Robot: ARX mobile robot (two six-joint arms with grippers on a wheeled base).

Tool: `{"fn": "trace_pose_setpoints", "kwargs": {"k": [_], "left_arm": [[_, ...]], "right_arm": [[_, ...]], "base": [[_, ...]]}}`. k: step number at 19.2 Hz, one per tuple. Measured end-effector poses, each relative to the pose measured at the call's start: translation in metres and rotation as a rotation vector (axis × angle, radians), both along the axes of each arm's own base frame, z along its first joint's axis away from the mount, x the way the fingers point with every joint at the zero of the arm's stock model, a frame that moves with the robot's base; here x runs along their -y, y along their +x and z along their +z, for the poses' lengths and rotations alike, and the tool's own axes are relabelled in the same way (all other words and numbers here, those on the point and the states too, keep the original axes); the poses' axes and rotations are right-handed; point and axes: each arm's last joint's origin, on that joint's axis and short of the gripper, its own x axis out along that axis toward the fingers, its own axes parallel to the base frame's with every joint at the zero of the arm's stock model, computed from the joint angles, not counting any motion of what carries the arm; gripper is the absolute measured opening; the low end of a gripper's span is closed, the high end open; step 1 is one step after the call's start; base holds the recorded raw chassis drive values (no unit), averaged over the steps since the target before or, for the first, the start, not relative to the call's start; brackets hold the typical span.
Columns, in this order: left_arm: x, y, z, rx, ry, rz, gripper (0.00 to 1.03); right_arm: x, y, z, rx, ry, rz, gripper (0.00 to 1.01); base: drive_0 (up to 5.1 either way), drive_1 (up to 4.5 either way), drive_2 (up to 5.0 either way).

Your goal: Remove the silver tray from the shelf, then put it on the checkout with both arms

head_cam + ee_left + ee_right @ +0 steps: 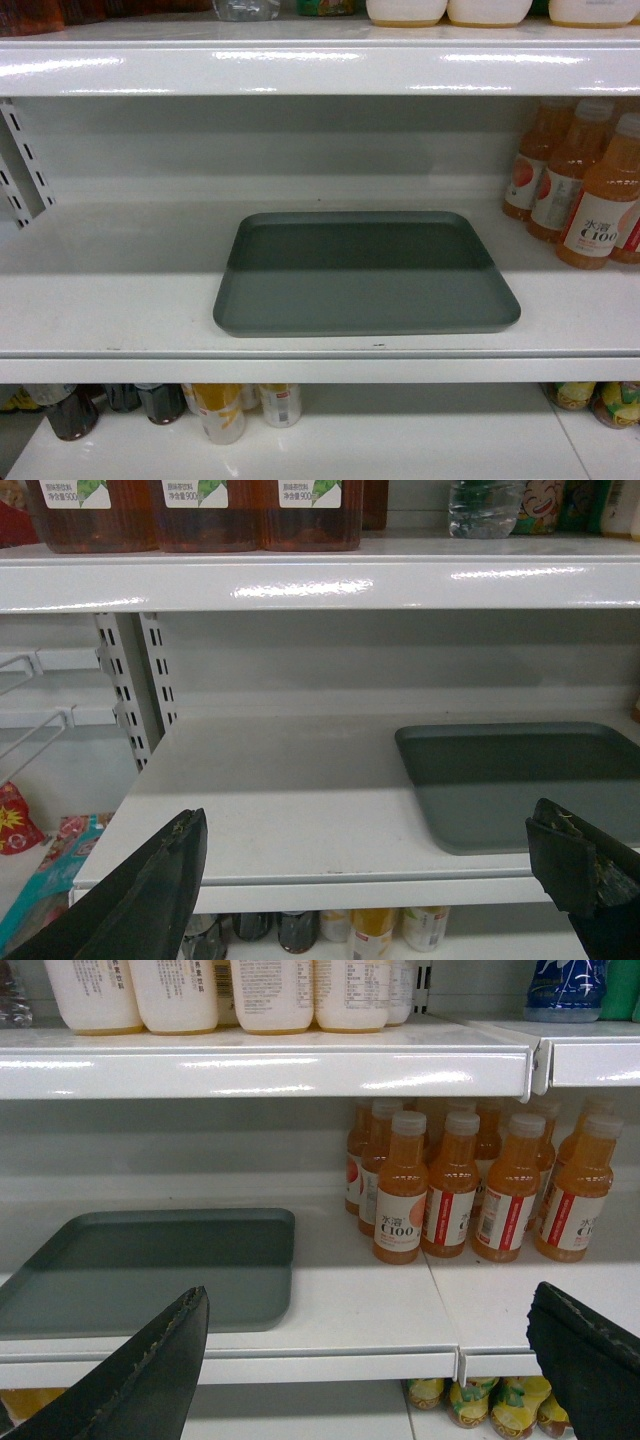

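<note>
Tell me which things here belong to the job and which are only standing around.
For the job:
- tray
- shelf it lies on
- left gripper, open
- right gripper, open

Not for the job:
- orange bottles right of the tray
- white bottles on the board above
- brown jars above
- cans below

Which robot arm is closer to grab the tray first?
Neither clearly; it probably takes both. The left claw is open with the grey-green tray toward its right finger; the right claw is open with the tray toward its left finger. Both are short of the shelf.
</note>
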Motion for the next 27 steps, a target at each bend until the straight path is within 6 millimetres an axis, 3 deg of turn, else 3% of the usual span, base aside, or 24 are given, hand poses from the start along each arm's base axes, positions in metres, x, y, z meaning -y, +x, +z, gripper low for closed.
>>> {"fn": "trace_pose_setpoints", "kwargs": {"k": [27], "left_arm": [[0.0,0.0,0.0,0.0,0.0,0.0,0.98]], "right_arm": [[0.0,0.0,0.0,0.0,0.0,0.0,0.98]], "base": [[0.0,0.0,0.0]]}}
